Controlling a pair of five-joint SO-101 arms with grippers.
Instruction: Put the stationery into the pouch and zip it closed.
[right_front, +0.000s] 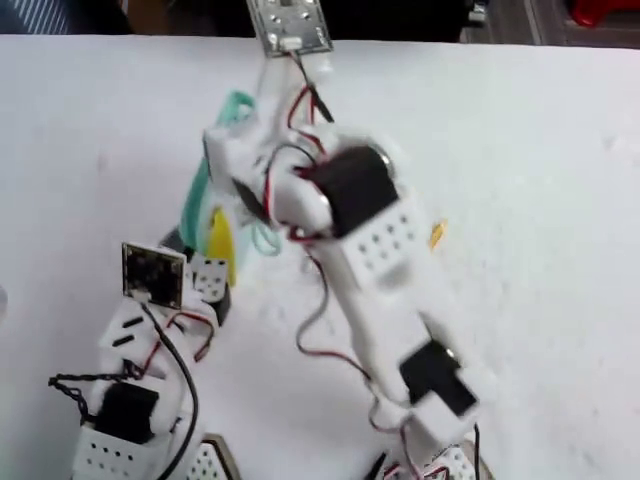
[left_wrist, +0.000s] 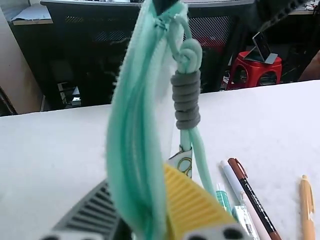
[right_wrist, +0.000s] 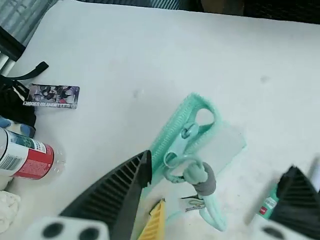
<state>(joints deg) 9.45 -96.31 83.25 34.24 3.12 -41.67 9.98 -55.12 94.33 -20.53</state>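
The mint-green pouch (left_wrist: 135, 150) stands on edge, pinched between the yellow finger (left_wrist: 192, 205) and the black finger of my left gripper (left_wrist: 140, 200), which is shut on it. Its zip pull cord with a grey bead (left_wrist: 186, 100) hangs along the zipper. From above, the pouch (right_wrist: 192, 132) lies under my right gripper (right_wrist: 220, 167), whose black fingers (right_wrist: 117, 192) are spread wide open on either side of the pull cord (right_wrist: 200, 180). Pens lie on the table beside the pouch: a brown one (left_wrist: 252, 200), a white one (left_wrist: 232, 182) and an orange one (left_wrist: 307, 205). In the high view the left gripper (right_front: 215, 250) holds the pouch (right_front: 195, 200).
The right arm (right_front: 380, 260) stretches across the middle of the white table (right_front: 540, 150) and covers most of the pens; an orange tip (right_front: 436, 235) peeks out. A bottle (right_wrist: 25, 155) and a small card (right_wrist: 52, 95) lie off to one side of the pouch.
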